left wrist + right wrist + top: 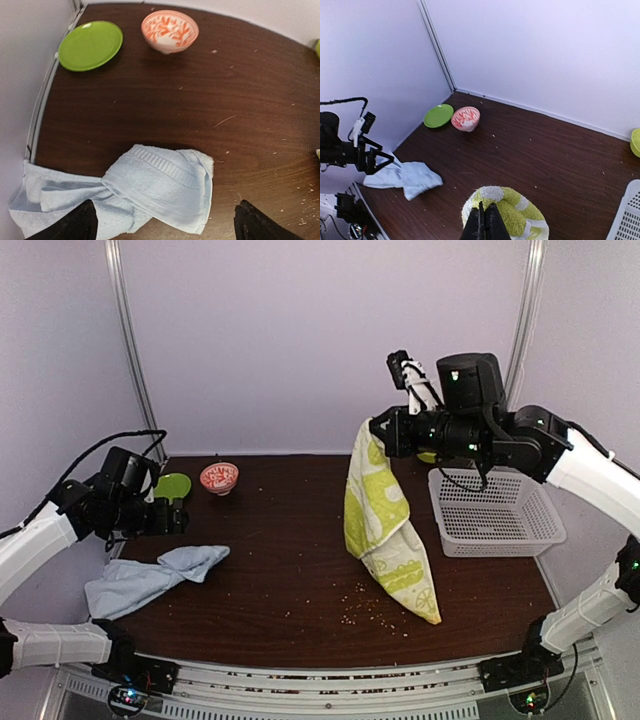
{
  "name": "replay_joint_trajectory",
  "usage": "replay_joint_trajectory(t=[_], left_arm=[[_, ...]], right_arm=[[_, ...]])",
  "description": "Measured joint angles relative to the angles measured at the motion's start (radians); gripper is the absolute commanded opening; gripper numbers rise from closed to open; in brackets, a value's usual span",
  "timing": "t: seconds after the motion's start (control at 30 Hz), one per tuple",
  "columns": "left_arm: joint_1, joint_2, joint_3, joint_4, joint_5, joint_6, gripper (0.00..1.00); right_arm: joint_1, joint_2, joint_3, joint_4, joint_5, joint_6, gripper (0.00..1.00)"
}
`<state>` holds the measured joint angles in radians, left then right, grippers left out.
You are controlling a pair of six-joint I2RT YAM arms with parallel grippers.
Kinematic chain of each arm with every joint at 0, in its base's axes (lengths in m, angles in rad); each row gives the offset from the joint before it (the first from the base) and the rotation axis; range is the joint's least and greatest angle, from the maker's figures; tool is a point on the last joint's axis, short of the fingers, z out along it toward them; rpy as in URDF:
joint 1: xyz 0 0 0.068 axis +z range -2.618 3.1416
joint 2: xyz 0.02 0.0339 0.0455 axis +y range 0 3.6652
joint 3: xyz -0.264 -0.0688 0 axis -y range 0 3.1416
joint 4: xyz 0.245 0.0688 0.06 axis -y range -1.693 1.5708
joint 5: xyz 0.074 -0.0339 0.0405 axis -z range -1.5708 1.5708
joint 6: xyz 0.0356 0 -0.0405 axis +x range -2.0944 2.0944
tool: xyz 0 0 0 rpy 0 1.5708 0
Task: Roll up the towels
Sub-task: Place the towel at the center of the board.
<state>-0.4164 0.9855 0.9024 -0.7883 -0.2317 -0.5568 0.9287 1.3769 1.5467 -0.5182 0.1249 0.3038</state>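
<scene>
The pale blue towel [155, 578] lies crumpled at the table's left edge, partly folded over itself [160, 185]; it also shows far off in the right wrist view [410, 177]. My left gripper [172, 518] hovers well above it, open wide, and its black fingertips [75, 225] straddle the cloth without touching [165, 225]. The lime-green and cream towel [385, 530] hangs from my right gripper [378, 430], which is raised and shut on the towel's top edge [485, 220]. The bunched cloth [512, 210] shows below the fingers. Its lower corner rests on the table.
A green plate [172, 485] [90, 45] and a red-patterned bowl [219, 477] [170, 31] sit at the back left. A white mesh basket [495, 510] stands at the right. Crumbs [365, 605] dot the dark wooden table.
</scene>
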Motion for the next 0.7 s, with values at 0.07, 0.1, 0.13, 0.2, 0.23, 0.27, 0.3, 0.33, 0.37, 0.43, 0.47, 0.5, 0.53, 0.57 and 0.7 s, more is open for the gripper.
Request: replay_joint_trajectory(t=[0.07, 0.1, 0.13, 0.2, 0.23, 0.27, 0.3, 0.33, 0.37, 0.43, 0.47, 0.5, 0.53, 0.57, 0.7], left_arm=[[-0.012, -0.041, 0.018, 0.032, 0.037, 0.01, 0.98], [-0.019, -0.056, 0.024, 0.05, 0.051, 0.013, 0.98], [-0.034, -0.077, 0.027, 0.082, 0.068, 0.017, 0.98], [-0.069, -0.095, 0.028, 0.135, 0.092, 0.022, 0.98], [-0.095, -0.095, 0.027, 0.165, 0.103, 0.024, 0.98], [-0.121, -0.092, 0.024, 0.195, 0.113, 0.024, 0.98], [-0.14, -0.086, 0.018, 0.218, 0.12, 0.024, 0.98], [-0.166, -0.071, 0.006, 0.254, 0.126, 0.024, 0.98], [-0.18, -0.057, -0.004, 0.274, 0.132, 0.024, 0.98], [-0.203, -0.026, -0.041, 0.316, 0.137, 0.02, 0.98], [-0.207, -0.014, -0.061, 0.328, 0.137, 0.017, 0.98], [-0.209, -0.008, -0.079, 0.332, 0.136, 0.014, 0.98], [-0.209, -0.008, -0.103, 0.338, 0.13, 0.009, 0.98], [-0.209, -0.016, -0.129, 0.344, 0.122, 0.004, 0.98], [-0.209, -0.114, -0.205, 0.337, 0.074, -0.014, 0.98]], right_arm=[[0.0, 0.018, 0.059, 0.023, -0.024, 0.013, 0.0], [0.0, 0.023, 0.075, 0.037, -0.034, 0.018, 0.0], [0.0, 0.029, 0.087, 0.05, -0.044, 0.026, 0.0], [0.0, 0.048, 0.091, 0.074, -0.051, 0.045, 0.0], [0.0, 0.063, 0.09, 0.08, -0.051, 0.055, 0.0], [0.0, 0.085, 0.083, 0.087, -0.049, 0.066, 0.0], [0.0, 0.1, 0.073, 0.089, -0.042, 0.071, 0.0], [0.0, 0.116, 0.051, 0.09, -0.032, 0.078, 0.0], [0.0, 0.13, 0.025, 0.087, -0.018, 0.086, 0.0], [-0.002, 0.157, -0.033, 0.078, 0.011, 0.101, 0.0], [-0.004, 0.167, -0.052, 0.069, 0.016, 0.108, 0.0], [-0.005, 0.179, -0.074, 0.063, 0.023, 0.116, 0.0], [-0.004, 0.191, -0.093, 0.06, 0.029, 0.122, 0.0], [-0.003, 0.201, -0.102, 0.057, 0.033, 0.129, 0.0], [0.023, 0.28, -0.09, 0.059, 0.05, 0.171, 0.0]])
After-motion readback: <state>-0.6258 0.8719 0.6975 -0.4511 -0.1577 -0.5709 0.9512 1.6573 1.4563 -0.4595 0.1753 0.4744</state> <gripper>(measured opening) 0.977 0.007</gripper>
